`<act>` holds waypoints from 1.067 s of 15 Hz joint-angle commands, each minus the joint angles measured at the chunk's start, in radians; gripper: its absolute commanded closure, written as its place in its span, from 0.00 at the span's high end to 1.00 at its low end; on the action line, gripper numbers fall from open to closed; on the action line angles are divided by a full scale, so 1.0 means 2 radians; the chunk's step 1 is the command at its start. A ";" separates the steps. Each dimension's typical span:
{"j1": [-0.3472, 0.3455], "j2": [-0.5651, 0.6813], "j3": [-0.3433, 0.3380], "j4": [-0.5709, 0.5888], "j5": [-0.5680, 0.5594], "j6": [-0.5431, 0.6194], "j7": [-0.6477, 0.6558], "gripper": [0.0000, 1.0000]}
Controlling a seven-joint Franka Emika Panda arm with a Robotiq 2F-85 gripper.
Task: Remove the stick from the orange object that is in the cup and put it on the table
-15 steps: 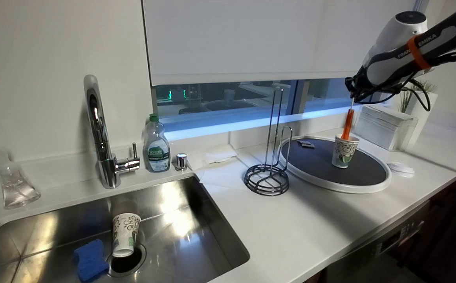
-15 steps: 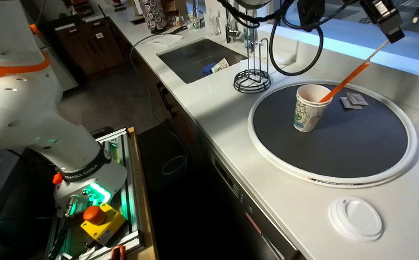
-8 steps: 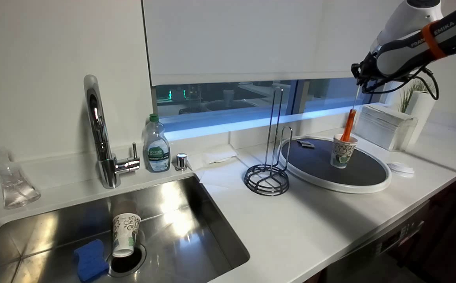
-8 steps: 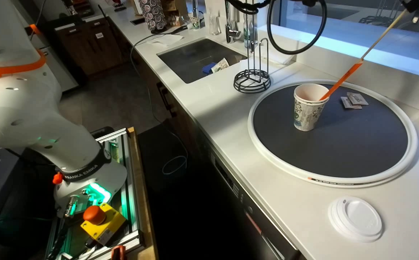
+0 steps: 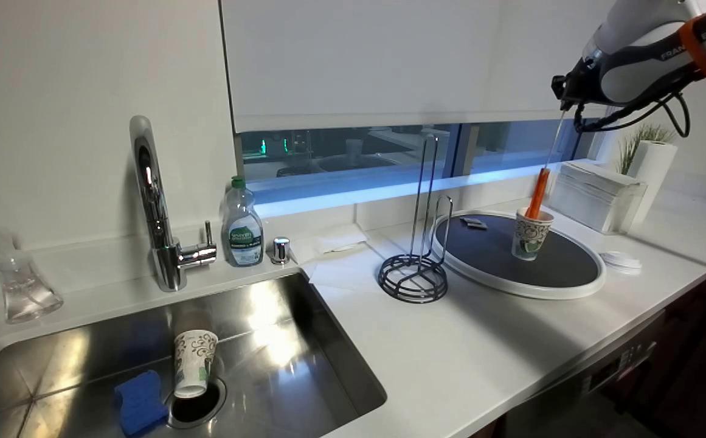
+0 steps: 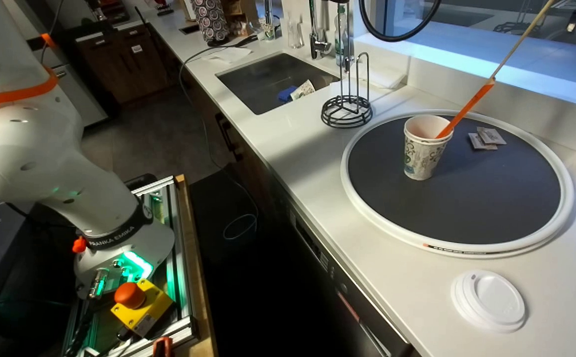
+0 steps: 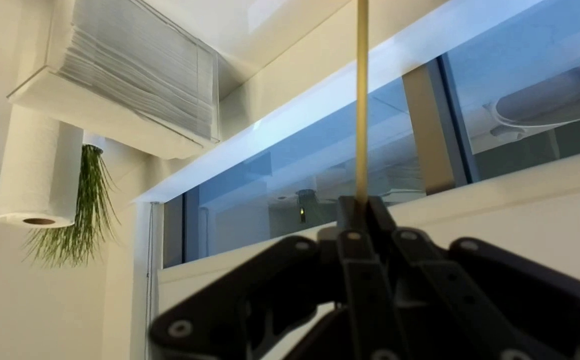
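Note:
The orange object (image 5: 537, 193) is slim and leans in the patterned paper cup (image 5: 531, 238). In an exterior view, the orange object (image 6: 469, 109) tilts over the rim of the cup (image 6: 424, 153), which stands upright on the round dark tray. The thin tan stick (image 5: 555, 139) runs up from the orange object's top end to my gripper (image 5: 562, 103). A long part of the stick (image 6: 523, 39) shows above the orange object. In the wrist view, my gripper (image 7: 362, 210) is shut on the stick (image 7: 362, 100). The table (image 5: 450, 340) is the white countertop.
The tray (image 6: 466, 208) has packets (image 6: 486, 138) on it. A wire holder (image 5: 413, 280) stands beside it. White lids (image 6: 491, 300) lie on the counter. A napkin box (image 5: 596, 198) and paper roll (image 7: 37, 165) stand near the window. The sink (image 5: 310, 389) holds another cup.
My gripper has risen and moved right in an exterior view, leaving the top of the other exterior view. More stick shows above the orange object. The cup has shifted slightly.

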 commanded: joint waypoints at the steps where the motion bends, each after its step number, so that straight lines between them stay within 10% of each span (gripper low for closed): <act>1: 0.012 -0.018 -0.013 -0.007 -0.053 0.007 0.052 0.02; 16: 0.008 -0.068 -0.001 -0.021 -0.100 -0.033 0.090 0.02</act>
